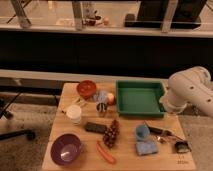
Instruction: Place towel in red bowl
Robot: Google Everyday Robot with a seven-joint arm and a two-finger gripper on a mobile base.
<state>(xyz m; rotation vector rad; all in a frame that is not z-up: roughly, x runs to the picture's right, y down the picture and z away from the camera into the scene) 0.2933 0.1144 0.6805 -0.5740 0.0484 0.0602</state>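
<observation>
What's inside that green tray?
Nothing visible on the green tray floor; the white arm covers its right corner. The hand is high over the table, by the tray's right edge.

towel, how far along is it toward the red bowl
Nothing is done yet: the towel lies at the front right of the table, and the red bowl stands at the back left. In hand: nothing. Left: grasping, carrying, dropping it in the bowl.
</observation>
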